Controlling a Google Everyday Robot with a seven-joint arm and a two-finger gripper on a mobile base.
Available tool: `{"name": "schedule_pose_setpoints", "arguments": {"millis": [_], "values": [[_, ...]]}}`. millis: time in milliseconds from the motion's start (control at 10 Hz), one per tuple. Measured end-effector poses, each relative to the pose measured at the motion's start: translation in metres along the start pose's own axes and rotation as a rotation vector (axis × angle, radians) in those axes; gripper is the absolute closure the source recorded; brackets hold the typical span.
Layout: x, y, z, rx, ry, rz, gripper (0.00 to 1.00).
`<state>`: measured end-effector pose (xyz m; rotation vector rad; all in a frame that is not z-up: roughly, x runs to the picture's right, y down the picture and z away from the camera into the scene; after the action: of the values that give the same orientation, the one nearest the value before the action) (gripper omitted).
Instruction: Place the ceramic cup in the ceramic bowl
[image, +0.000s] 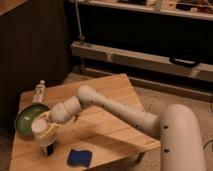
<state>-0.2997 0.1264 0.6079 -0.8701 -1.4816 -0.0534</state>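
The white ceramic cup (40, 130) is at the front left of the wooden table (107, 112), just right of the green ceramic bowl (26, 119). My gripper (46, 134) reaches in from the right and is shut on the cup, its fingers (52, 126) around the cup's sides. The cup looks slightly off the table, with a black-edged white object under it. The bowl has nothing in it and sits near the table's left edge.
A slim white labelled bottle (39, 92) stands behind the bowl at the table's far left corner. A blue sponge (79, 157) lies near the front edge. A dark wall and metal rails stand behind the table.
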Motion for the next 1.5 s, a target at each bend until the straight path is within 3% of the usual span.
{"name": "schedule_pose_setpoints", "arguments": {"millis": [400,700,900,1100,1300,1500], "values": [[-0.060,-0.040,-0.042,0.029,0.052,-0.075,1.00],[-0.065,-0.066,-0.039,0.017,0.026,-0.127,1.00],[-0.050,-0.086,-0.022,0.001,0.007,-0.147,1.00],[-0.012,-0.115,0.003,-0.015,0.001,-0.168,1.00],[0.026,-0.144,0.030,-0.039,0.017,-0.182,1.00],[0.044,-0.161,0.042,-0.050,0.044,-0.183,1.00]]}}
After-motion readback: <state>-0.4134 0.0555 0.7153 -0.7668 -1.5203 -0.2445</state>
